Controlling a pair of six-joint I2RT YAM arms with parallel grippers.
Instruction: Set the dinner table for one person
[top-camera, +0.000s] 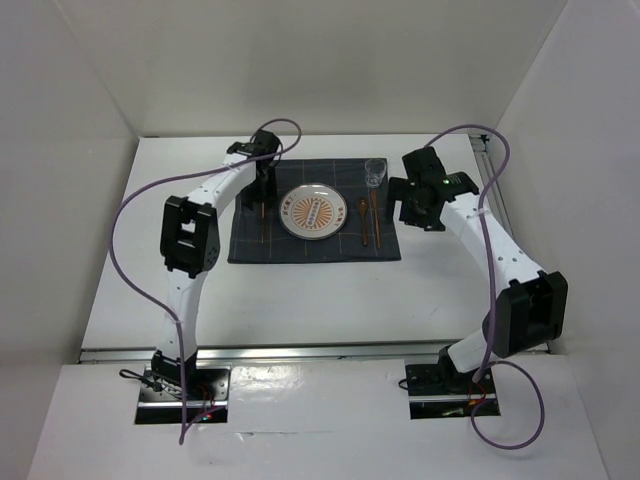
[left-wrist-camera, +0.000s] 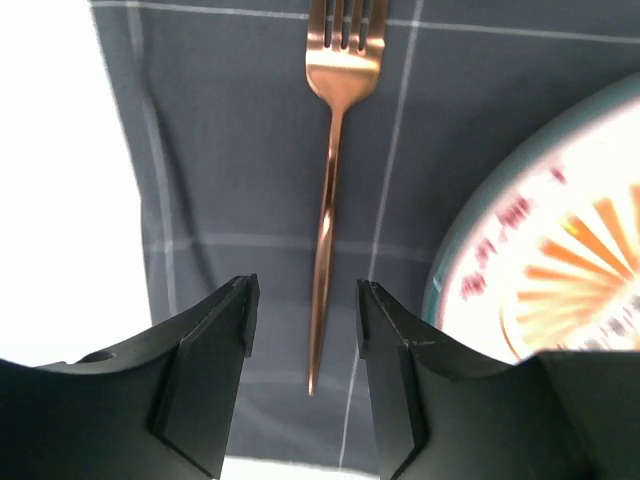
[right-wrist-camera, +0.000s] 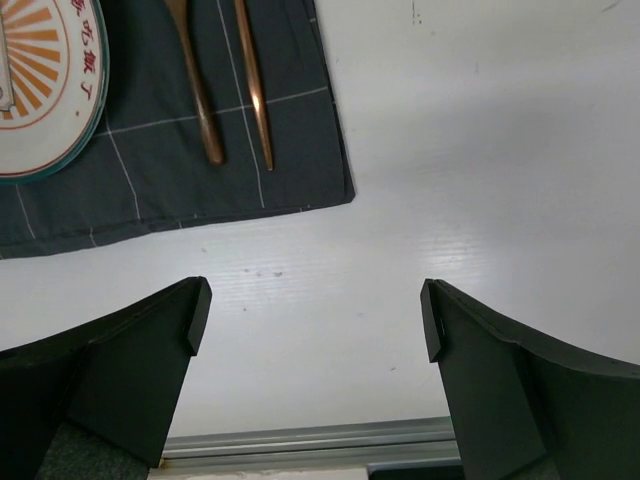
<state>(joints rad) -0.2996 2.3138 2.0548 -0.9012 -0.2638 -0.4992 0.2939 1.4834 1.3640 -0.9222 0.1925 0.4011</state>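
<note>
Looking at the dinner table (top-camera: 320, 300), I find its white top carrying a grey cloth (top-camera: 250, 245) mid-table, the plate (top-camera: 316, 211) centred on it, a fork (left-wrist-camera: 330, 200) to its left, a spoon (top-camera: 364, 222) and a second slim utensil (top-camera: 376, 215) to its right, and a glass (top-camera: 375, 173) at the far right corner. My left gripper (left-wrist-camera: 305, 330) hangs over the fork's handle end, fingers apart and clear of it. My right gripper (right-wrist-camera: 315, 320) gapes wide above the white top beside the cloth, holding nothing. I judge fork placement the step in hand; next I'd lift both arms straight up without nudging anything
</note>
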